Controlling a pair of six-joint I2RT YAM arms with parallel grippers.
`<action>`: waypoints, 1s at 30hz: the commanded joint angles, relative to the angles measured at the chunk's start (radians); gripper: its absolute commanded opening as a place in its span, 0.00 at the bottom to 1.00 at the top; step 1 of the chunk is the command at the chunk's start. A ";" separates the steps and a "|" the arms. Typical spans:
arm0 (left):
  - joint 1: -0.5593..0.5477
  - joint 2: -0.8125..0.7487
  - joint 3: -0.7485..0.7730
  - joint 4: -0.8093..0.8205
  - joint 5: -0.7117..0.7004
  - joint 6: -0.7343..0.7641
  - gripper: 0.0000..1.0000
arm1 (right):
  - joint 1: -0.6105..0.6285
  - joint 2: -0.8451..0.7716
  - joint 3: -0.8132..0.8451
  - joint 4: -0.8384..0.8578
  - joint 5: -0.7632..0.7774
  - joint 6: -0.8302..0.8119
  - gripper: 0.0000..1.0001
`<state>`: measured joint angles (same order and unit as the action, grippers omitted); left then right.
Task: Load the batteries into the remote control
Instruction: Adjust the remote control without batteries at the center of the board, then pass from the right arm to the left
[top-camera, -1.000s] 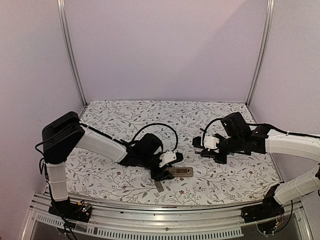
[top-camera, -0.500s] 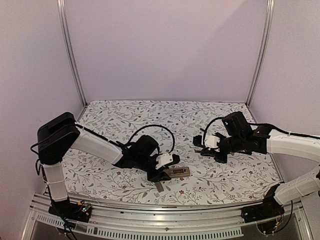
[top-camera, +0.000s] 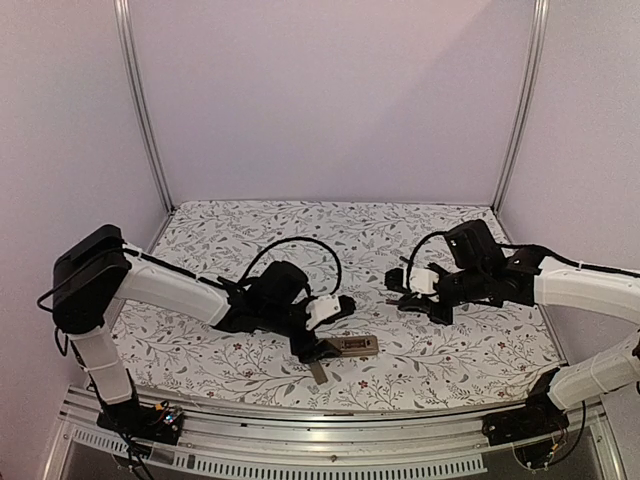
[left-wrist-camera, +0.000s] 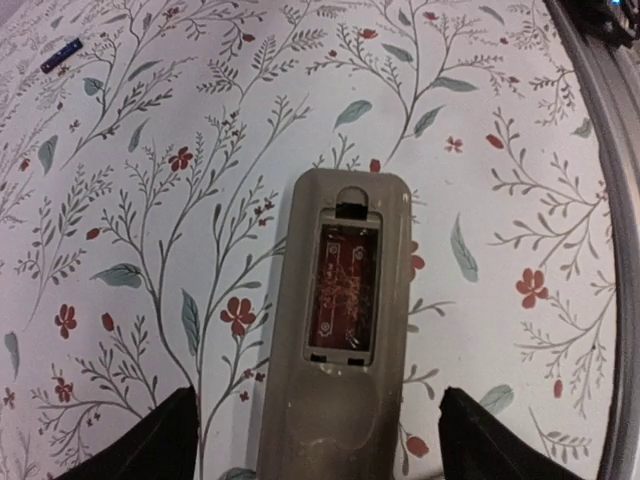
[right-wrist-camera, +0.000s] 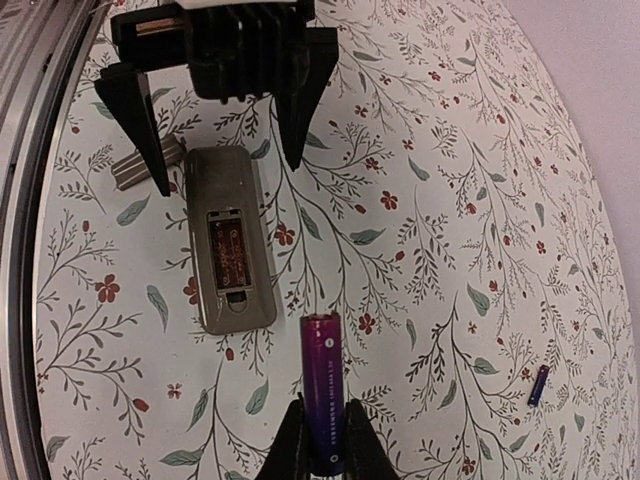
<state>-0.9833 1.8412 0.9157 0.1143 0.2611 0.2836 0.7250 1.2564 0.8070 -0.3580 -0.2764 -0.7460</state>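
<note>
The remote control (top-camera: 358, 345) lies back up on the floral mat, tan-grey, its battery recess (left-wrist-camera: 343, 290) open and empty. My left gripper (top-camera: 322, 345) is open, its jaws either side of the remote's near end (left-wrist-camera: 318, 445) without touching it. It also shows in the right wrist view (right-wrist-camera: 228, 172). My right gripper (right-wrist-camera: 322, 445) is shut on a dark purple battery (right-wrist-camera: 322, 390) and holds it above the mat just right of the remote (right-wrist-camera: 228, 240). In the top view the right gripper (top-camera: 400, 292) hovers right of the remote. A second battery (right-wrist-camera: 538, 384) lies on the mat farther back (left-wrist-camera: 60, 53).
The flat tan-grey cover strip (top-camera: 317, 372) lies by the mat's front edge, beside the left gripper (right-wrist-camera: 145, 165). A metal rail (top-camera: 320, 425) runs along the front. Frame posts (top-camera: 140, 110) stand at the back corners.
My left gripper has drawn back to the left along the remote, so more of the remote shows. My right gripper has risen slightly with the battery.
</note>
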 joint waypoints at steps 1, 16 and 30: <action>-0.008 -0.130 -0.013 0.124 0.039 -0.092 0.82 | 0.004 -0.012 0.045 0.036 -0.061 0.003 0.00; -0.018 -0.163 -0.034 0.448 0.209 -0.525 0.53 | 0.114 0.002 0.065 0.144 -0.063 0.016 0.00; -0.025 -0.147 -0.011 0.457 0.169 -0.535 0.36 | 0.142 0.025 0.077 0.162 -0.061 0.017 0.00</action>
<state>-0.9985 1.6768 0.8822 0.5587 0.4393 -0.2462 0.8570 1.2701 0.8600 -0.2115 -0.3382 -0.7403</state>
